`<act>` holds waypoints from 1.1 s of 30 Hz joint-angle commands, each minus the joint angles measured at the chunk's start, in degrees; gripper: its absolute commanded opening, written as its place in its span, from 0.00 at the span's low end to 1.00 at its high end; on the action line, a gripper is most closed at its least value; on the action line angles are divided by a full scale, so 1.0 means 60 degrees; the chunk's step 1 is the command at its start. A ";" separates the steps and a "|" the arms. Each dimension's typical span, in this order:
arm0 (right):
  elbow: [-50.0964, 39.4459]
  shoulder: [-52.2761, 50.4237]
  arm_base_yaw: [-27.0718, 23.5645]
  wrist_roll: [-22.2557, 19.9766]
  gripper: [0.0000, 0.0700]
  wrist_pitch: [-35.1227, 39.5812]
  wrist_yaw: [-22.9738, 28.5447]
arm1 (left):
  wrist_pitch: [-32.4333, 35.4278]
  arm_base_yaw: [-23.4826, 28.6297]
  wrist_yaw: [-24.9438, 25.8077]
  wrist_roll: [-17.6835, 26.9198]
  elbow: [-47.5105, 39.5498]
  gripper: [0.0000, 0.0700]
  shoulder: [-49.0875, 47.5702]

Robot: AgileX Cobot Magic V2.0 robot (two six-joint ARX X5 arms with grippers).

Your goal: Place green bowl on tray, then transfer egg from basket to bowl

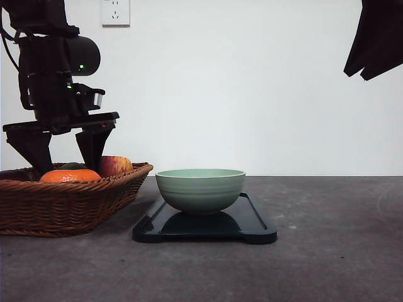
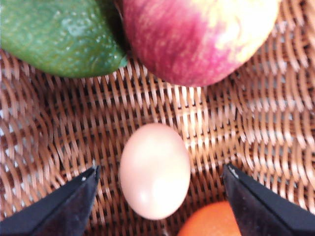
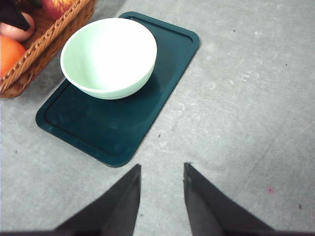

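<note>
The pale green bowl (image 1: pixel 200 189) (image 3: pixel 108 56) stands upright and empty on the dark tray (image 1: pixel 252 229) (image 3: pixel 118 130). The pale egg (image 2: pixel 155 169) lies on the woven floor of the basket (image 1: pixel 69 204) (image 2: pixel 206 118). My left gripper (image 1: pixel 63 154) (image 2: pixel 161 168) is down in the basket and open, one finger on each side of the egg, with a gap on both sides. In the right wrist view the egg (image 3: pixel 17 32) peeks out under a black finger. My right gripper (image 3: pixel 161 169) hovers open and empty over the bare table near the tray's short edge.
The basket also holds a red-yellow apple (image 2: pixel 197 39) (image 1: pixel 116 165), a green fruit (image 2: pixel 59 37) and an orange (image 1: pixel 70 175) (image 2: pixel 211 223), all close around the egg. The basket's rim (image 3: pixel 54 32) almost touches the tray. Part of the right arm (image 1: pixel 378 38) hangs high at the right.
</note>
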 commanded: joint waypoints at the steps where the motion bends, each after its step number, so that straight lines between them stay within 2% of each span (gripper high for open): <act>1: 0.0076 0.0047 0.0051 0.0168 0.24 0.0029 0.0027 | 0.0087 -0.0044 -0.0052 0.0047 0.0211 0.73 0.0224; 24: 0.0076 0.0050 0.0051 0.0181 0.24 0.0029 0.0033 | 0.0147 -0.0044 -0.0091 0.0024 0.0208 0.72 0.0628; 26: 0.0076 0.0048 0.0051 0.0206 0.24 0.0030 0.0033 | 0.0136 -0.0044 -0.0093 0.0011 0.0208 0.66 0.0630; 28: 0.0076 0.0051 0.0051 0.0241 0.24 0.0032 0.0033 | 0.0109 -0.0044 -0.0093 0.0010 0.0208 0.50 0.0630; 30: 0.0076 0.0051 0.0051 0.0244 0.24 0.0029 0.0033 | 0.0078 -0.0044 -0.0090 0.0007 0.0208 0.39 0.0630; 33: 0.0076 0.0051 0.0051 0.0248 0.24 0.0029 0.0034 | 0.0073 -0.0044 -0.0090 0.0007 0.0208 0.32 0.0630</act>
